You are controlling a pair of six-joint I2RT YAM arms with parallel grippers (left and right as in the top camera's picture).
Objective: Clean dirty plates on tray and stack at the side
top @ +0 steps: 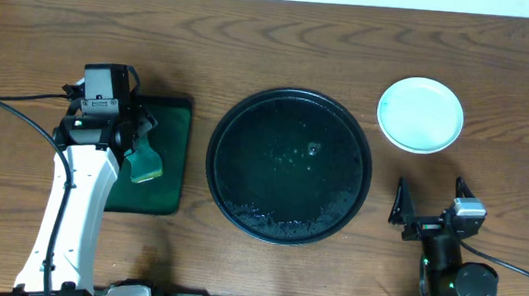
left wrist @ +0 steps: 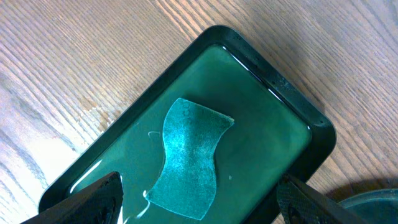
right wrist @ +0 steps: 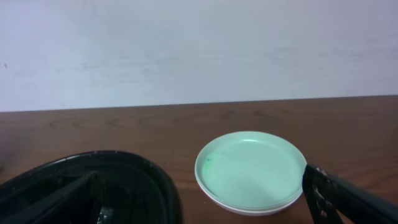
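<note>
The plates (top: 420, 114) lie stacked on the wood at the back right, off the tray; the top one is pale mint. In the right wrist view the plates (right wrist: 250, 170) show a small green smudge near the left rim. The tray (top: 288, 166) sits mid-table with only wet specks on it; its edge shows in the right wrist view (right wrist: 93, 180). My right gripper (top: 431, 211) is open and empty, in front of the plates (right wrist: 205, 211). My left gripper (top: 137, 137) is open above a teal sponge (left wrist: 189, 158), with the fingers apart on either side of it (left wrist: 199, 208).
The sponge (top: 147, 164) lies in a rectangular black dish (top: 176, 151) of green liquid left of the tray; its rim shows in the left wrist view (left wrist: 273, 78). A pale wall stands beyond the table's far edge.
</note>
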